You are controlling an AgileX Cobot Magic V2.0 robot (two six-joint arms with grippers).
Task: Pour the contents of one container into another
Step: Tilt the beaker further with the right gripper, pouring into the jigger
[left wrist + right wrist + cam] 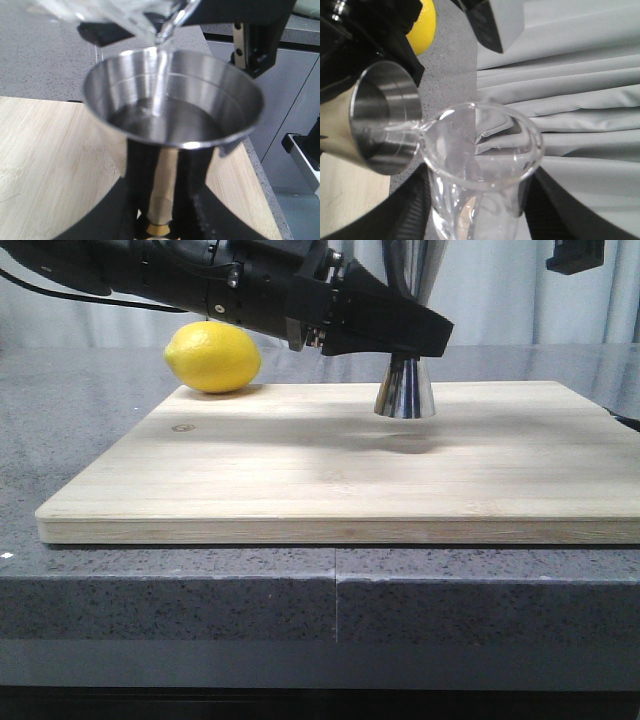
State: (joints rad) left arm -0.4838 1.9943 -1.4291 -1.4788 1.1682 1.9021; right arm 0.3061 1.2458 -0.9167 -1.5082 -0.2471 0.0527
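Observation:
The steel jigger [405,390] is held above the wooden board [300,480], and my left gripper [420,340] is shut on its narrow gold waist. In the left wrist view the jigger's upper cup [172,100] holds clear liquid, with my left gripper [160,220] clamped round the stem below it. The clear glass beaker [480,150] is tilted, its lip over the jigger's rim [385,120], and my right gripper [480,210] is shut on its body. A thin stream [162,75] runs from the beaker [125,15] into the cup. The front view does not show the beaker.
A yellow lemon [213,357] lies at the board's back left corner, close behind the left arm. The board rests on a dark speckled counter [200,600]. Part of the right arm [575,255] shows at the top right. A grey curtain [580,100] hangs behind.

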